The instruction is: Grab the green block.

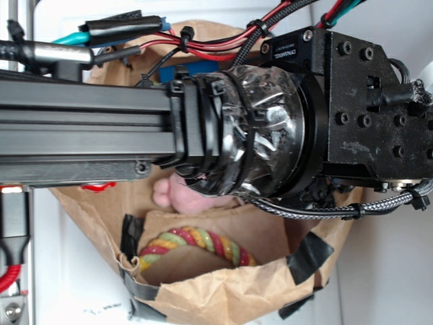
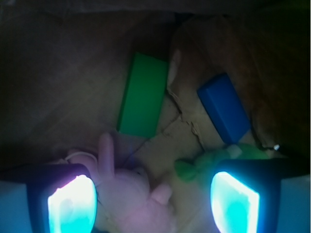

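The green block (image 2: 143, 95) lies flat on the brown paper floor of the bag (image 2: 63, 82), seen from the wrist view, its long side running roughly from 12 to 6 o'clock with a slight lean. It sits at about 12 o'clock from the gripper (image 2: 153, 196), well ahead of the two glowing fingertip pads (image 2: 72, 203), and nothing touches its top face. The jaws stand wide apart and hold nothing; the block's width falls inside the gap between them.

At 3 o'clock from the green block, apart from it, lies the blue block (image 2: 224, 108), tilted. Bare crumpled paper shows between the two. At 6 o'clock, between the pads, the pink plush (image 2: 130, 191) lies with one limb reaching up close to the block's near end. A fuzzy green plush (image 2: 204, 162) sits at 5 o'clock, just above the right pad. To the block's 9 o'clock the paper floor is open and dark.

In the exterior view the arm (image 1: 270, 115) covers the bag's mouth; a coloured rope toy (image 1: 196, 245) lies inside the bag's paper rim (image 1: 223, 291).
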Action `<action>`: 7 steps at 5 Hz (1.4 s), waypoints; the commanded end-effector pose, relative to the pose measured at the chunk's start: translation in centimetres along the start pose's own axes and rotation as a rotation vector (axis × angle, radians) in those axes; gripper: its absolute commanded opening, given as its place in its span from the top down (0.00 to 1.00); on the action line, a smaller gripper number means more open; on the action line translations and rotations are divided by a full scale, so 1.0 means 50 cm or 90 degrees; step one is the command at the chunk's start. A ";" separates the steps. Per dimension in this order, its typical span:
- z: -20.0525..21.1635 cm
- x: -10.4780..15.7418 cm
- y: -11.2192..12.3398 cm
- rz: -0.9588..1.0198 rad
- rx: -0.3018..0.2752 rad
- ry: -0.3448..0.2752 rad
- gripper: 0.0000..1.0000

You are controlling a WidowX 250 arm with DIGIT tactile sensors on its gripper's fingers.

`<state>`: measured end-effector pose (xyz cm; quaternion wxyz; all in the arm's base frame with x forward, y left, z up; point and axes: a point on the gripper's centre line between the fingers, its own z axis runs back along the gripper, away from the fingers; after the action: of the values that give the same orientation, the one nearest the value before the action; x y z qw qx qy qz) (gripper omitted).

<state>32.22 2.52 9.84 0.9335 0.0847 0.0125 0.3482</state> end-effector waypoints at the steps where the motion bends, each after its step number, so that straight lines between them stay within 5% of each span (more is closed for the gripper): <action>1: 0.047 0.041 -0.018 -0.003 -0.028 -0.037 0.00; 2: 0.047 0.041 -0.018 -0.003 -0.028 -0.037 0.00; 3: 0.054 0.026 0.011 0.048 -0.227 -0.042 0.00; 4: 0.046 0.018 0.011 0.052 -0.290 -0.044 0.00; 5: 0.040 0.016 0.006 0.066 -0.304 -0.043 0.00; 7: 0.016 0.039 -0.023 0.081 -0.267 -0.059 0.00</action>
<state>32.41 2.07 8.10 0.9097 -0.0835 -0.0770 0.3995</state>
